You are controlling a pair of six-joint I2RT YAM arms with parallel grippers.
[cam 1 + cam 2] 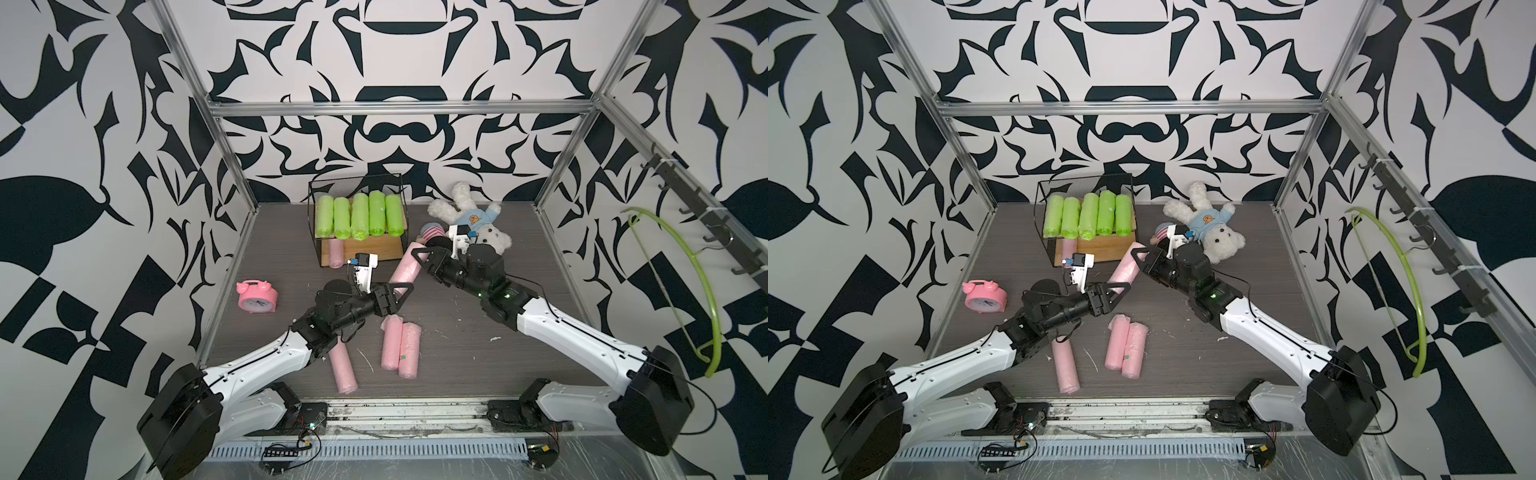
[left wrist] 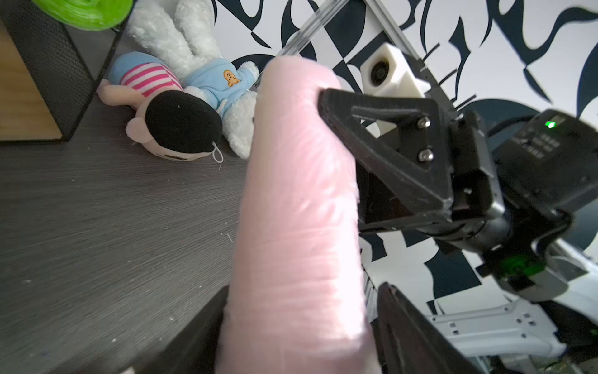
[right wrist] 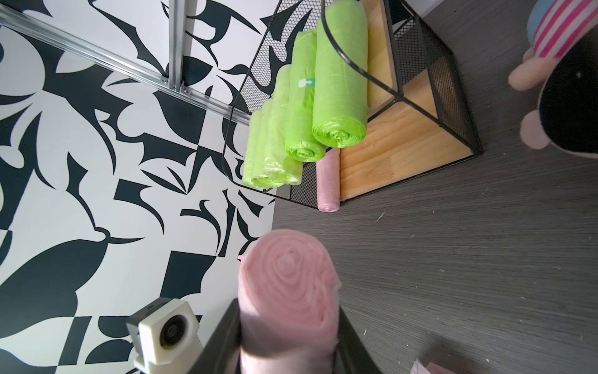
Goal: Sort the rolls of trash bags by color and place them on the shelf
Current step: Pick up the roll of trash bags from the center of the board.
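My right gripper is clamped on the pink roll mid-table, shelf at 12 o'clock. My left gripper straddles its 6 o'clock end; I can't tell if it grips.

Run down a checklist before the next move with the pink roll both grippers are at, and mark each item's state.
1. Hold by the right gripper on the held pink roll: ok, shut on one end.
2. Hold by the left gripper on the other end: not ok; jaws straddle it, with a gap at one finger.
3. Five green rolls together on the top tier of the shelf: ok.
4. Room on the lower board: ok; only one shelved pink roll at its edge.
5. All pink shelved: not ok; three loose pink rolls lie off it.
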